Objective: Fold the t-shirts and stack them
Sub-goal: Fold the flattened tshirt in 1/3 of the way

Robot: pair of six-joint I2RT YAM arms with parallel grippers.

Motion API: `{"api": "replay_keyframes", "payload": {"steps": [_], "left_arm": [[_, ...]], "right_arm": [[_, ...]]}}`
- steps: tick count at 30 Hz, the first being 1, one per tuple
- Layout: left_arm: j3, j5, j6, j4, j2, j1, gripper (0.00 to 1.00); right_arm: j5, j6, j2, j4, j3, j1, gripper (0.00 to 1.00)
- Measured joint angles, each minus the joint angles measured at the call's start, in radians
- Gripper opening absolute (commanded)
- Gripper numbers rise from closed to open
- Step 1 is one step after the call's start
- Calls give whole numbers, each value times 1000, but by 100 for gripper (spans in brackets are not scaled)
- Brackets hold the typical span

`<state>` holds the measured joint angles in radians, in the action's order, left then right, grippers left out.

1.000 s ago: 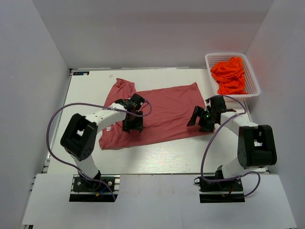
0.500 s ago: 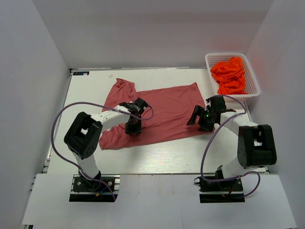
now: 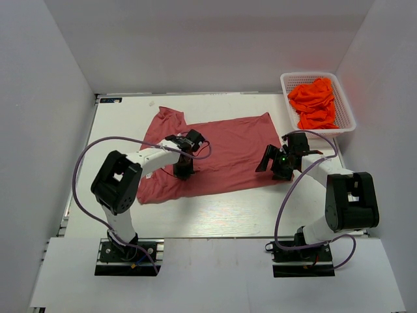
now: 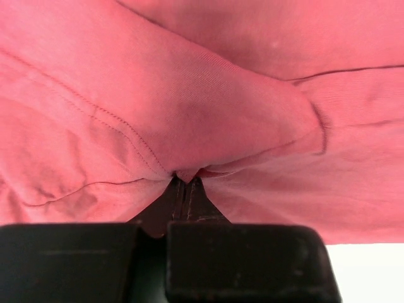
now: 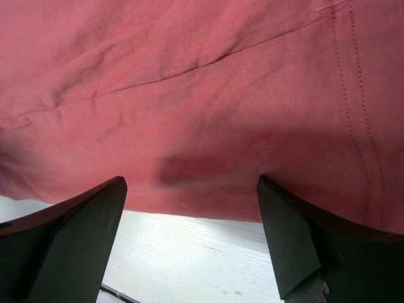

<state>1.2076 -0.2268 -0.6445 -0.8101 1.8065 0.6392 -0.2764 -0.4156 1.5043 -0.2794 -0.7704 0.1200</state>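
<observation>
We pinch a fold of the red t-shirt [image 3: 228,147] in our left gripper [image 4: 185,178], left of centre; our right gripper [image 5: 190,183] gapes at its lower-right hem, the shirt lying lengthwise between them.

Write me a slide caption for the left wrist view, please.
Left claw shut on a pinched fold of the muted rose-red cloth t-shirt, white tabletop at lower right.

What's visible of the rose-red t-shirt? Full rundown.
The rose-red t-shirt is soft, muted-red cloth with stitched hems, lying spread and wrinkled on the white table, one sleeve toward the far left. The left pincer is shut on a pinched fold near its left side; the right pincer stands open at its right edge.
</observation>
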Motion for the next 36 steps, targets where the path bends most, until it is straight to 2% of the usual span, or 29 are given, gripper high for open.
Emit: {"api": "replay_keyframes", "payload": {"steps": [3,7,13,15,16,18,19,22,27,29,31,36], "left_arm": [[49,-16,4,-31,5,0,0],[107,-41,18,-60,13,-1,11],[121,-48,35,-82,48,-8,17],[121,-47,40,-85,61,-9,21],[121,-47,42,-85,67,-9,27],[121,-44,47,-88,71,-9,32],[122,-43,47,-91,71,-9,37],[135,-43,49,-97,71,-11,37],[174,-45,51,-99,74,-18,29],[195,-50,49,-98,87,-21,18],[214,-62,47,-96,106,-22,2],[257,-111,62,-70,154,-22,0]], "right_arm": [[0,0,0,0,0,0,90],[0,0,0,0,0,0,90],[1,0,2,-1,-1,0,90],[1,0,3,-2,-3,0,90],[1,1,4,-4,-4,0,90],[2,1,7,-7,-7,0,90],[2,1,8,-8,-8,0,90],[3,2,8,-8,-8,0,90],[5,2,8,-8,-8,0,90],[6,2,8,-9,-8,0,90],[8,2,8,-9,-8,0,90],[9,2,8,-9,-9,1,90]]}}
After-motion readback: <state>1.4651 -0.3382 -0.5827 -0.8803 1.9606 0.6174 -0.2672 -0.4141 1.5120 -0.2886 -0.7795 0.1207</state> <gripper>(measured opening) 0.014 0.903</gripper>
